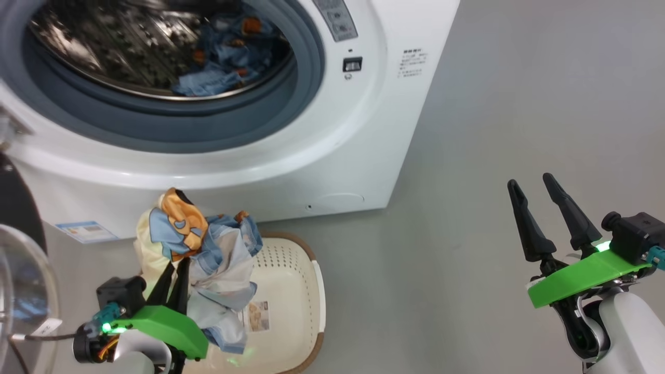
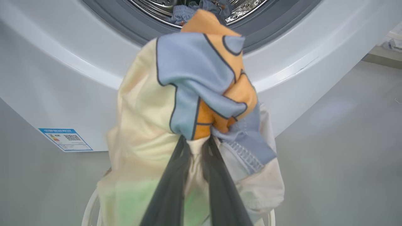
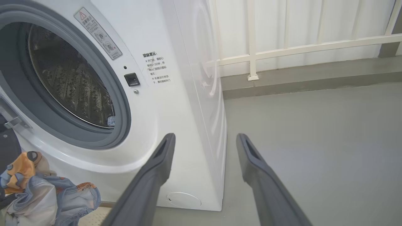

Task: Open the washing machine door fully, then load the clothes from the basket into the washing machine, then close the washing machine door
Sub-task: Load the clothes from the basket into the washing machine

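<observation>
The left fingers (image 2: 171, 191) are closed on a bundle of clothes (image 1: 221, 265), blue and orange print wrapped with cream and white fabric. They pinch it from below, so the cloth bunches above the tips and hangs down on both sides. The bundle is held over the basket (image 1: 293, 259), which stands on the floor (image 1: 493, 114) just in front of the washer (image 1: 337, 156). The part of the basket's floor that shows is bare except for a label sticker (image 1: 258, 316).

The door (image 1: 18, 280) is swung open at the left edge of the head view (its glass bowl bulges beside the left arm). The drum (image 1: 104, 47) is open to view inside the grey gasket (image 1: 171, 124), and more blue printed garments (image 1: 228, 57) lie in it.

The right fingers (image 1: 527, 228) are spread wide and hold nothing, hovering over bare floor to the right of the washer and well apart from the basket. A blue energy sticker (image 1: 85, 231) sits low on the washer's front.
</observation>
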Available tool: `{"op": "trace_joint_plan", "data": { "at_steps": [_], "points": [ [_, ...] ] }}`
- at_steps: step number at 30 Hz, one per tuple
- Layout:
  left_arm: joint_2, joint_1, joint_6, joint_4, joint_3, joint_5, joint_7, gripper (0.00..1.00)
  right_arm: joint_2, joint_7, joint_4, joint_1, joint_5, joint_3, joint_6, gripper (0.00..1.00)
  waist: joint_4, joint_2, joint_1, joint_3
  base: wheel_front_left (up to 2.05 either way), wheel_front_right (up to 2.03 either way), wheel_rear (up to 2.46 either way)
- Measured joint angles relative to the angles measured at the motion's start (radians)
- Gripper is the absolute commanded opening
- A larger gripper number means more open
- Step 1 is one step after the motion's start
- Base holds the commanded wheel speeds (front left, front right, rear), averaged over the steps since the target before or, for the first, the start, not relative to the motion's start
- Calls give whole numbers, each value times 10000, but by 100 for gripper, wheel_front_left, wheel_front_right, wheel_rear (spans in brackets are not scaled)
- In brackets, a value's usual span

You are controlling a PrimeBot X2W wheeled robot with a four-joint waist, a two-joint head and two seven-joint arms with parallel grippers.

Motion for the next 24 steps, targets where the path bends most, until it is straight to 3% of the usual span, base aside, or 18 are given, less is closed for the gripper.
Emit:
{"op": "trace_joint_plan", "data": {
  "at_steps": [24],
  "points": [
    [-194,2031,600,-3921,637,-19,188,0,52,0,75,1180,2,-94,0,100,559,0,0,-1755,0,0,0]
  ]
}}
